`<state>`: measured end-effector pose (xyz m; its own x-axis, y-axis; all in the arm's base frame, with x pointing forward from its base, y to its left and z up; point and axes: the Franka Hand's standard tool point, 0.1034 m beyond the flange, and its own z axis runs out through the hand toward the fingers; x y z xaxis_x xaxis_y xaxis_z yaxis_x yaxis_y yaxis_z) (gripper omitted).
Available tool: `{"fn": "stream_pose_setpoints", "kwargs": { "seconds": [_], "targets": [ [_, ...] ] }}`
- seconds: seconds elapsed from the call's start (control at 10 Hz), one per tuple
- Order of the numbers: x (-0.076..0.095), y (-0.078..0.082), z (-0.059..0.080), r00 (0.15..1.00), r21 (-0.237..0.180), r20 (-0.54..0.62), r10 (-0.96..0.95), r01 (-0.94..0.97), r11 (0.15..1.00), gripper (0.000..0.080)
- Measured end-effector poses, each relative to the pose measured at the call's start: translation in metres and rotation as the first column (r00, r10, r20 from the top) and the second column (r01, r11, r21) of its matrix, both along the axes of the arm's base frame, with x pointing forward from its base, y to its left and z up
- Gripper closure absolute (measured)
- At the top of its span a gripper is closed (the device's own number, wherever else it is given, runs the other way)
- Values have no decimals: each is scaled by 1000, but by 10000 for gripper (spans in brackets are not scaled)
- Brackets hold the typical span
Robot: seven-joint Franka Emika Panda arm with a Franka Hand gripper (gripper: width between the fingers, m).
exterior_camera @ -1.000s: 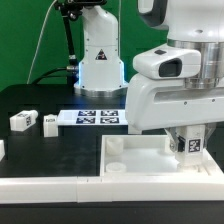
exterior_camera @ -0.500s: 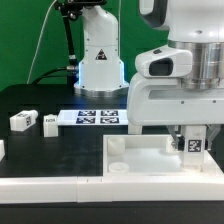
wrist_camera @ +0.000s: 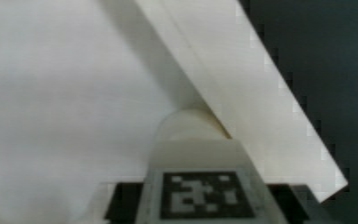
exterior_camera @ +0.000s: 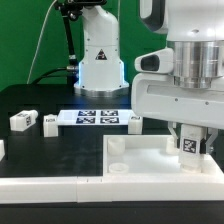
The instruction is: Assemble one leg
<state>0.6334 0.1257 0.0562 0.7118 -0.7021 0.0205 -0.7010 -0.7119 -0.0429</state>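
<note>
**Leg gripped above the tray**

Exterior view. Shows the gripper (exterior_camera: 189,150) low at the exterior view's right, fingers narrowed onto the leg (exterior_camera: 188,144) and clasping it upright, tag turned to the camera. Holds it over the white tray (exterior_camera: 145,162), close to the floor; cannot tell whether touching. Shows three small tagged blocks (exterior_camera: 21,120) on the black table (exterior_camera: 50,150), two off one end of the marker board (exterior_camera: 97,118), one off the other.

Wrist view. Shows the leg (wrist_camera: 197,165) close up, tag near the lens, rounded white end beyond it. Places it just beside the tray's raised wall (wrist_camera: 229,70); contact impossible to judge.
</note>
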Motion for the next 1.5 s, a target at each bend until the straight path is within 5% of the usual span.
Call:
{"fn": "stream_pose_setpoints", "kwargs": {
  "seconds": [0.3, 0.6, 0.7, 0.8, 0.9, 1.0, 1.1, 1.5],
  "targets": [
    [1, 0, 1, 966, 22, -10, -257, 257, 966, 531],
    [1, 0, 1, 947, 32, -16, -320, 321, 947, 531],
    [1, 1, 1, 962, 31, -13, -273, 273, 962, 531],
    [2, 1, 2, 974, 32, -5, -226, 226, 974, 359],
    [2, 1, 1, 994, 26, -1, -113, 113, 993, 359],
    [1, 3, 2, 1000, 22, 1, 12, -12, 1000, 201],
    [1, 5, 2, 990, 17, 5, 144, -144, 989, 158],
    [1, 5, 13, 801, -34, 18, 599, -598, 801, 151]
  ]
}}
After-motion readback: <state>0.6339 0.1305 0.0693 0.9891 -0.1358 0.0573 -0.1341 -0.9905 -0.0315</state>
